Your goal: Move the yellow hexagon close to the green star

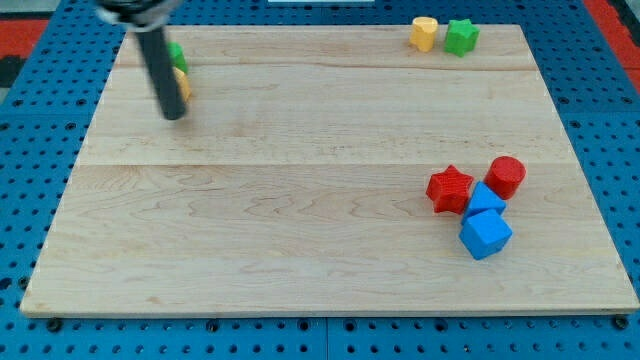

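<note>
A green star (461, 37) sits at the board's top right edge. A yellow block (424, 33) with a rounded, many-sided outline stands just to its left, almost touching it. At the top left, a second yellow block (183, 86) and a green block (178, 54) above it are both partly hidden behind my dark rod, so I cannot make out their shapes. My tip (174, 116) rests on the board just below and slightly left of that yellow block, close to it or touching it.
At the view's lower right is a cluster: a red star (450, 189), a red cylinder (506, 176), and a blue triangle and a blue cube touching each other. The wooden board (300, 230) lies on a blue pegboard.
</note>
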Motion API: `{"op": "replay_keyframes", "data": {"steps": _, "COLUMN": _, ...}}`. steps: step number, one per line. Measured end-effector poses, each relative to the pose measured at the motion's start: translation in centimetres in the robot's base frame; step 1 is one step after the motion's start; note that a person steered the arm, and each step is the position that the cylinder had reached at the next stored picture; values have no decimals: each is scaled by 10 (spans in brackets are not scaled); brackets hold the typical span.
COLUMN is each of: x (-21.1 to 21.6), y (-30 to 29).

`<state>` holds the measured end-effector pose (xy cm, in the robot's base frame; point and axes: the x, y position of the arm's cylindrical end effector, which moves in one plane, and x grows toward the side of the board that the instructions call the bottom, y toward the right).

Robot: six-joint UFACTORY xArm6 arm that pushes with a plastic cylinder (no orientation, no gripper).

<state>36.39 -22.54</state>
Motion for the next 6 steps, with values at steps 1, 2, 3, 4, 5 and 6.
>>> {"op": "replay_keyframes", "data": {"steps": 1, "x": -58, "y": 2}}
{"op": "replay_keyframes", "data": {"steps": 2, "x": -62, "y": 121}}
{"op": "replay_keyframes", "data": {"steps": 3, "x": -55, "y": 163}}
{"op": "replay_keyframes", "data": {"steps": 4, "x": -11, "y": 153}}
{"op": "replay_keyframes", "data": {"steps": 5, "x": -4, "y": 244}}
{"op": "replay_keyframes", "data": {"steps": 6, "x": -77, "y": 333}}
